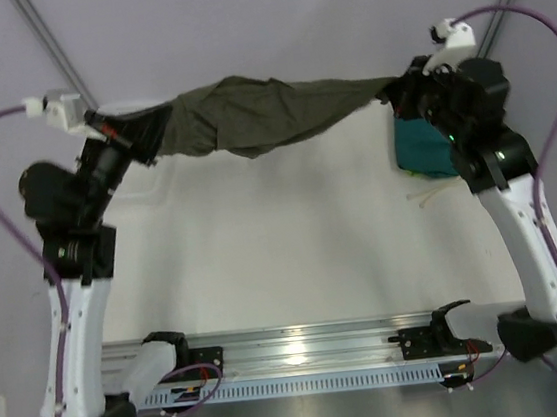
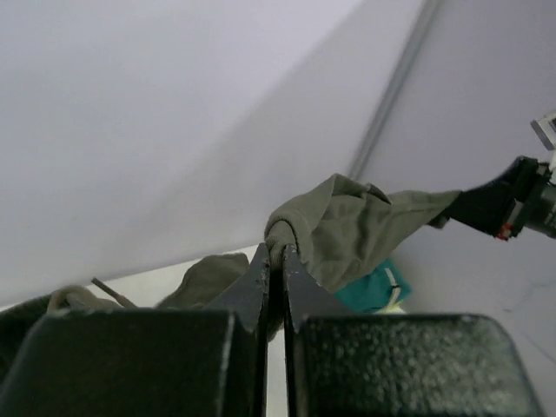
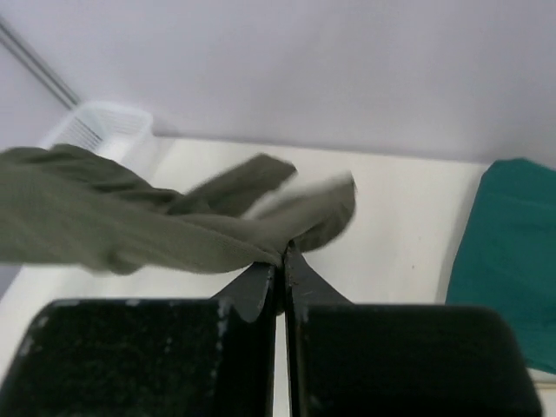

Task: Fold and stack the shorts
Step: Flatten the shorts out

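The olive-green shorts hang stretched in the air between both arms, above the far part of the white table. My left gripper is shut on their left end; in the left wrist view the cloth bunches at the fingertips of that gripper. My right gripper is shut on the right end, where the olive cloth is pinched between its tips. The folded teal shorts lie on the table under the right arm, also seen as teal shorts in the right wrist view.
A white basket stands at the table's far left. A white drawstring of the teal pair lies beside those shorts. A metal rail with the arm bases runs along the near edge. Grey walls rise behind the table.
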Robot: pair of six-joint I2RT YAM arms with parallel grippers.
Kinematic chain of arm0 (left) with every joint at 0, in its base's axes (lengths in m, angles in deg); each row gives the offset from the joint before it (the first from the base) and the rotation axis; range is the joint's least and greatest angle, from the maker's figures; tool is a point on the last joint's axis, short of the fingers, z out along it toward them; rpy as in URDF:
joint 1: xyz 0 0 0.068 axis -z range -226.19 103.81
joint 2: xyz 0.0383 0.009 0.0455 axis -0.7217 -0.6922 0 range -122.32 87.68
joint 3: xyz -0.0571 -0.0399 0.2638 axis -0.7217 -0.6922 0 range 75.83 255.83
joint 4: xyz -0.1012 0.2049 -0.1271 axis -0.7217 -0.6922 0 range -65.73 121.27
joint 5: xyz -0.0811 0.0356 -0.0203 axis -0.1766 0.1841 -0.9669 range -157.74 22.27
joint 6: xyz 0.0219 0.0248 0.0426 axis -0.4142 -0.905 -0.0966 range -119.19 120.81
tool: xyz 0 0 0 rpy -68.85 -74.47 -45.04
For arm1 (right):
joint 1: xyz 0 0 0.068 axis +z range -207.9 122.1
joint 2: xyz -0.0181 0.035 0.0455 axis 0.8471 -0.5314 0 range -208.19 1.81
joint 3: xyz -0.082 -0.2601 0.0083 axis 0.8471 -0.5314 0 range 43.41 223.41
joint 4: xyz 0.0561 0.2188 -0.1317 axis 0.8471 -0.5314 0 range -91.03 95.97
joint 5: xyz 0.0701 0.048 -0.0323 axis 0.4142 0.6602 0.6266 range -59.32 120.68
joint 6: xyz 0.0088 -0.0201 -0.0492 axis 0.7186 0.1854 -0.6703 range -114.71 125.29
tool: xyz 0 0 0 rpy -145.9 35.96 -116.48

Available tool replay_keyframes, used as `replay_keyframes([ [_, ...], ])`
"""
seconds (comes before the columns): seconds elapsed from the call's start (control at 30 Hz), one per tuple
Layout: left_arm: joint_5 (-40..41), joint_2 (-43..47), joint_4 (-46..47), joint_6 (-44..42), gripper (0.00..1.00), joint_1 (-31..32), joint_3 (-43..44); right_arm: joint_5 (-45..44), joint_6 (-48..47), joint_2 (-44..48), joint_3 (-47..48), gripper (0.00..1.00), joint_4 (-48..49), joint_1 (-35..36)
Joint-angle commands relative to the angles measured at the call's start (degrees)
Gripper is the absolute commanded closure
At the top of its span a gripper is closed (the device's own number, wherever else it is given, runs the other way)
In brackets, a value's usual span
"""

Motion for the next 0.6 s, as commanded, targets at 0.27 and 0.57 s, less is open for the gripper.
replay_keyframes([
  [0.27, -1.46, 19.63, 2.21, 1.12, 1.0, 0.15, -7.22, -2.04, -1.92, 20.71, -3.92, 1.0, 9.72, -0.43],
  [0.57, -1.99, 4.87, 3.87, 0.67, 1.0, 0.07, -1.75, -2.04, -1.04, 9.99, 0.14, 1.0, 7.17, -0.96],
])
